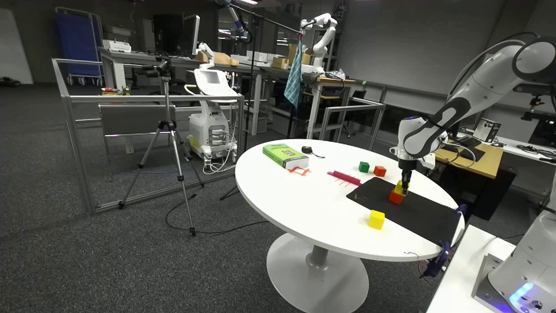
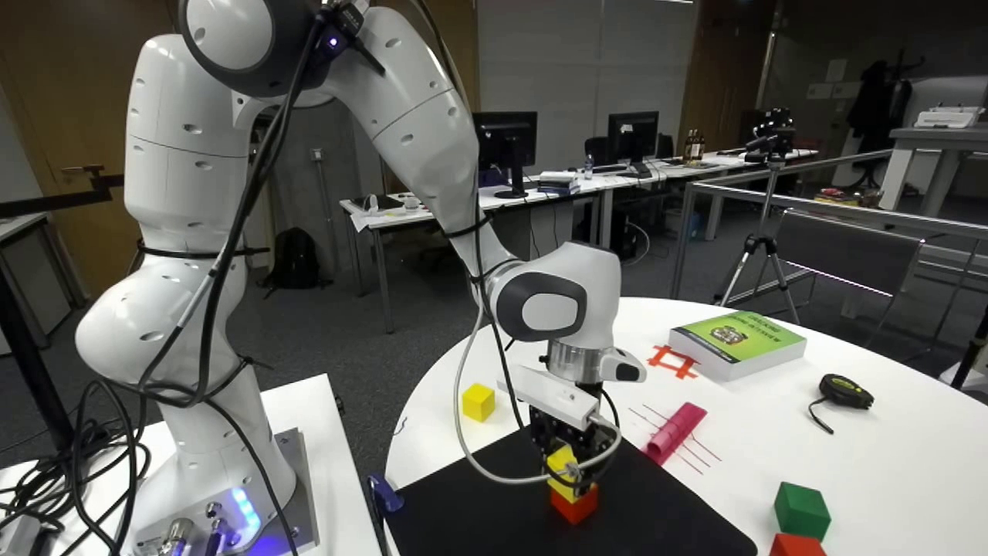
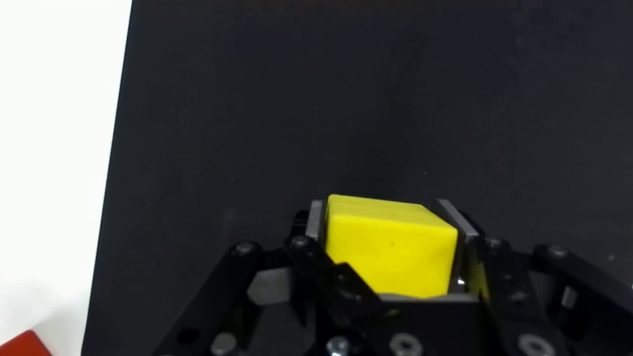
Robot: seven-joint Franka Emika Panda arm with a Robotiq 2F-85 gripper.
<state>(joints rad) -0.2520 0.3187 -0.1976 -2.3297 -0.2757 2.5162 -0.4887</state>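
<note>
My gripper is shut on a yellow cube, with a finger pad against each side in the wrist view. The cube sits slightly turned between the pads. In both exterior views this yellow cube is directly above a red cube that rests on the black mat. The two look stacked, but whether they touch fully cannot be told. From the wrist camera, the lower red cube is hidden. Fingers and a loose cable cover part of the held cube in an exterior view.
A second yellow cube lies beside the mat. A green cube and another red cube stand past its opposite side. Farther off on the round table are a pink roll, a green book and a tape measure. Blue clamps grip the edge.
</note>
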